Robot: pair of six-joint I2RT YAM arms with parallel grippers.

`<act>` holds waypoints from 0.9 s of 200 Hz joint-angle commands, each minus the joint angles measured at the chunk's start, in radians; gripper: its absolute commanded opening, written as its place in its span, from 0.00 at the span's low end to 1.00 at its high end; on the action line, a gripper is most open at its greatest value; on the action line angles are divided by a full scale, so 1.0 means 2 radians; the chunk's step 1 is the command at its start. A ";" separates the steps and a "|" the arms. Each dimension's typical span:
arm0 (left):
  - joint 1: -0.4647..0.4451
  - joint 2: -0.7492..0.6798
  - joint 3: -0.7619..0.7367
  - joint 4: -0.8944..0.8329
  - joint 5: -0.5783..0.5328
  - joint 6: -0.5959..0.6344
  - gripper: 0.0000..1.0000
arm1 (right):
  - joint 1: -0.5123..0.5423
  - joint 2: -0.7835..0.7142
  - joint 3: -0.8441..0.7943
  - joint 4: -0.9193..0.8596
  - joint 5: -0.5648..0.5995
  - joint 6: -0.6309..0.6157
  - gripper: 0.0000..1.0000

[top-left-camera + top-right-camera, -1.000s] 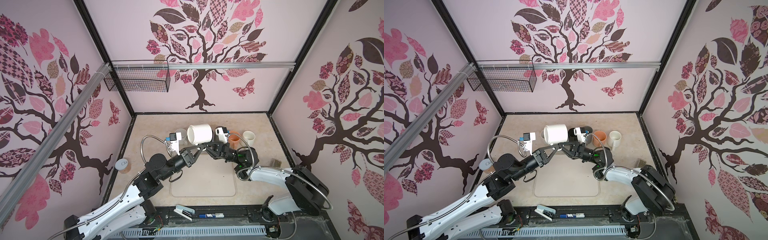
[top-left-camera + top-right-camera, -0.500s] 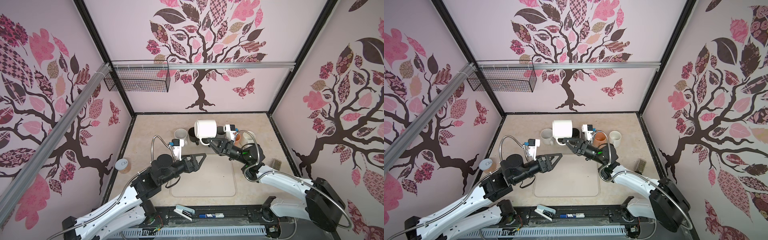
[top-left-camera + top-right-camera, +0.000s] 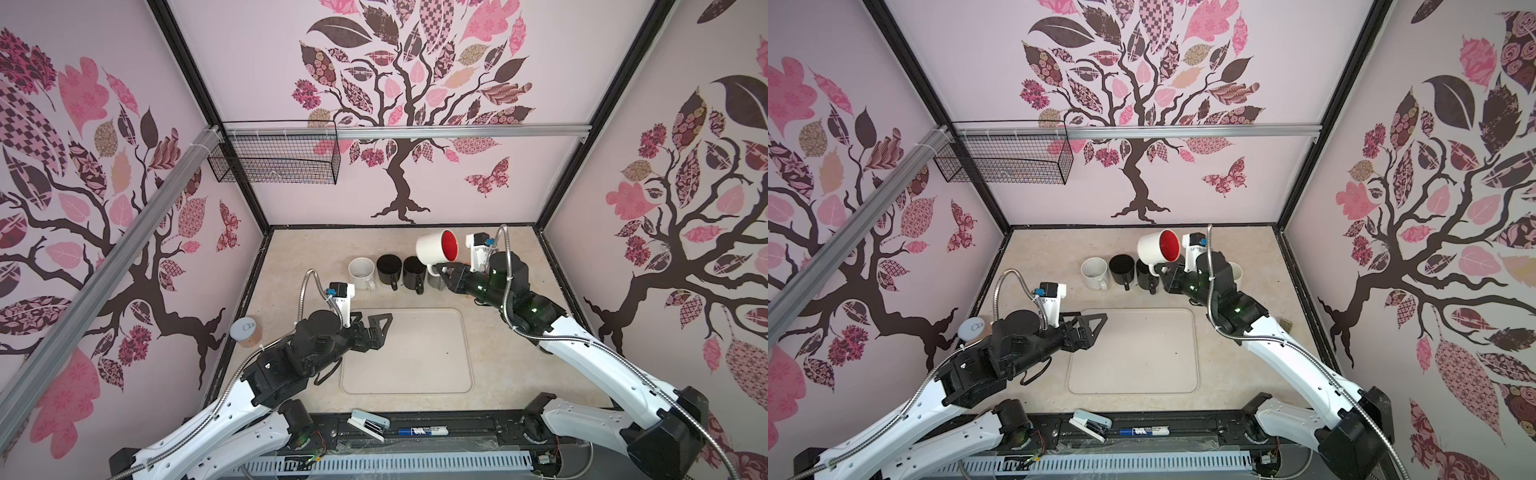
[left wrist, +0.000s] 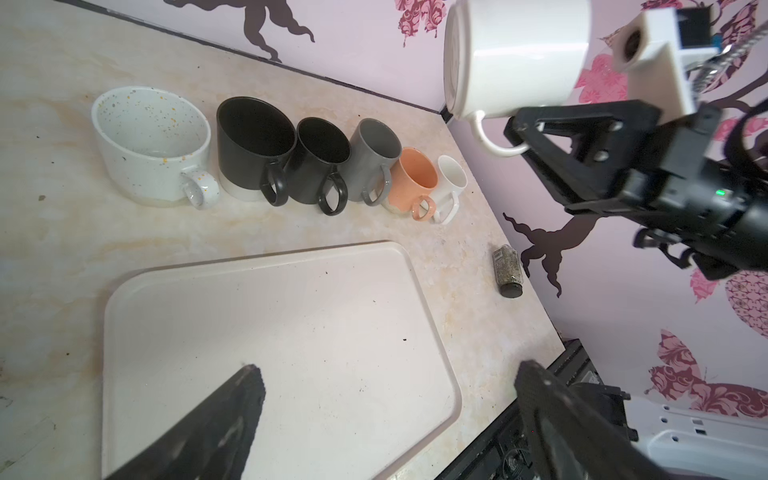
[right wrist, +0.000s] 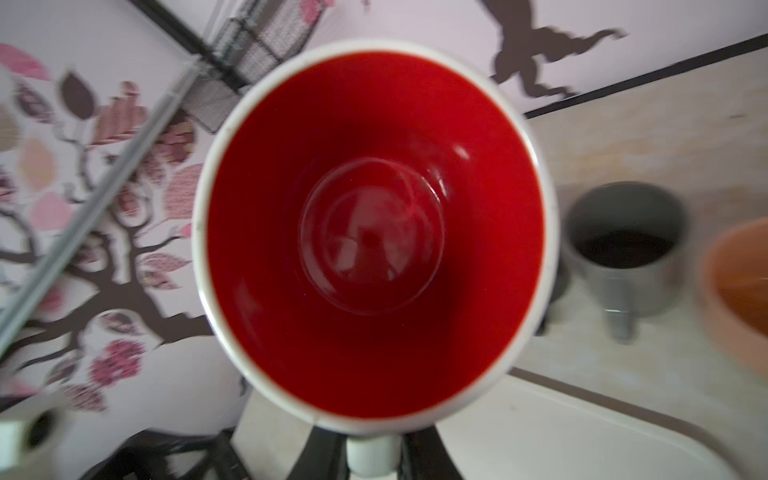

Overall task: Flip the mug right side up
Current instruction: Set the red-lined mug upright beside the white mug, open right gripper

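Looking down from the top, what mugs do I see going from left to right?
speckled white mug → big black mug → smaller black mug → white mug with the red inside, tilted up in the air

Your left arm (image 3: 216, 419) & right arm (image 3: 582, 345) had white shells, black joints, a ribbed silver cable conduit (image 3: 303, 291) & white wrist cam (image 3: 343, 297) w/ blue plug. The left gripper (image 3: 371, 321) had black triangular fingers (image 3: 384, 323).
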 commanded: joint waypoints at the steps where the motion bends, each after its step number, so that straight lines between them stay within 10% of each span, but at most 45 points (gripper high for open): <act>1: 0.001 -0.018 -0.020 -0.003 -0.014 0.026 0.97 | -0.065 0.003 0.032 -0.068 0.067 -0.092 0.00; 129: 0.002 -0.018 -0.039 0.008 0.006 0.043 0.97 | -0.216 0.110 0.042 -0.039 0.262 -0.245 0.00; 180: 0.002 -0.008 -0.044 0.019 0.021 0.042 0.97 | -0.275 0.161 0.017 -0.018 0.213 -0.207 0.00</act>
